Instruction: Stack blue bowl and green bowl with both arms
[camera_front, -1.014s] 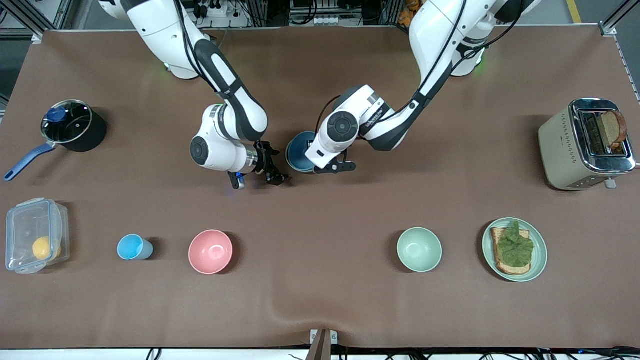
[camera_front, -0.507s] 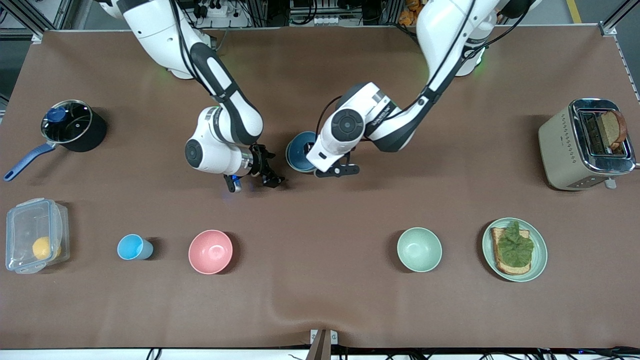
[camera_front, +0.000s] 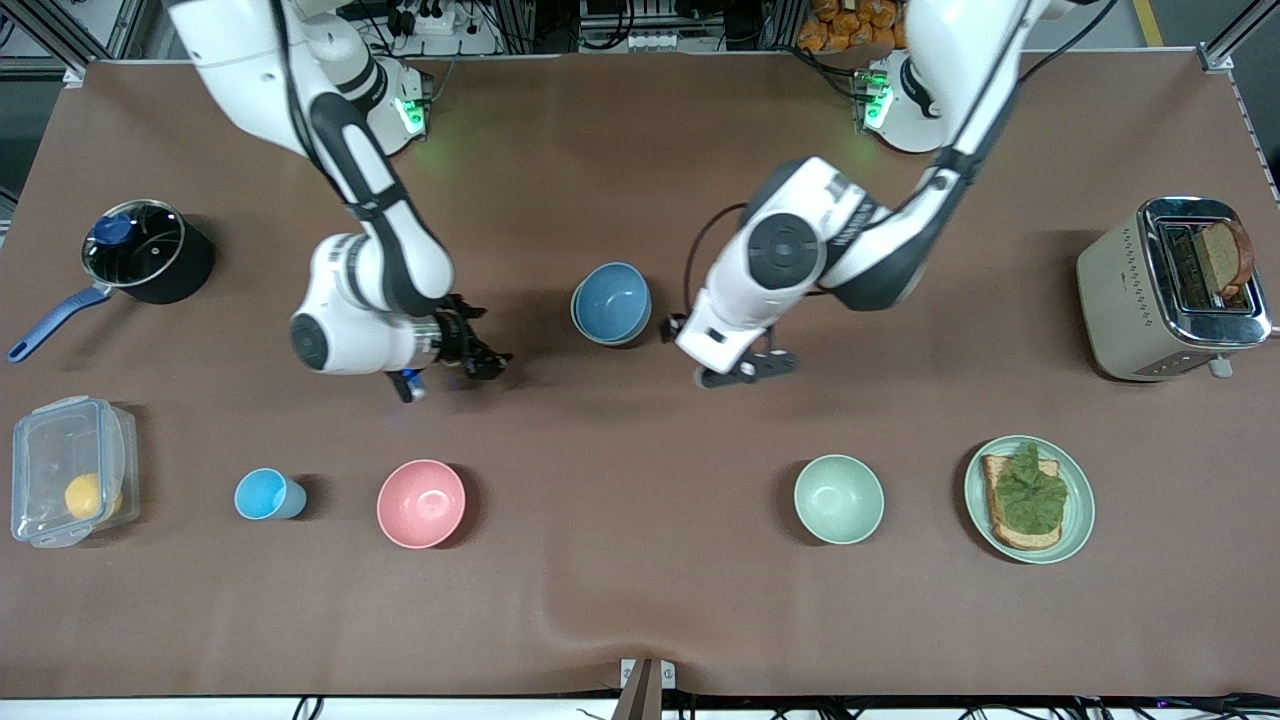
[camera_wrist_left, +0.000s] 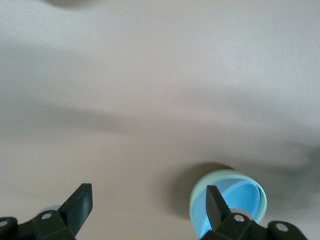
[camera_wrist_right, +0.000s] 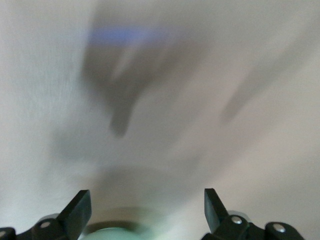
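Observation:
The blue bowl (camera_front: 611, 300) sits nested inside the green bowl in the middle of the table. Of the green bowl only a thin pale rim (camera_wrist_left: 220, 174) shows around the blue bowl (camera_wrist_left: 235, 197) in the left wrist view. My left gripper (camera_front: 745, 368) is open and empty, just off the stack toward the left arm's end. My right gripper (camera_front: 485, 360) is open and empty, off the stack toward the right arm's end. A blurred pale green edge (camera_wrist_right: 107, 232) shows between the right fingers; I cannot tell what it is.
A pink bowl (camera_front: 421, 503), a small blue cup (camera_front: 265, 494), a paler mint bowl (camera_front: 839, 498) and a plate with toast (camera_front: 1075, 520) lie nearer the camera. A pot (camera_front: 148, 252), a clear box (camera_front: 65, 470) and a toaster (camera_front: 1170, 290) stand at the table's ends.
Both grippers have drawn away from the stacked bowls, the left toward the left arm's end, the right toward the right arm's end. The blue bowl is now fully uncovered.

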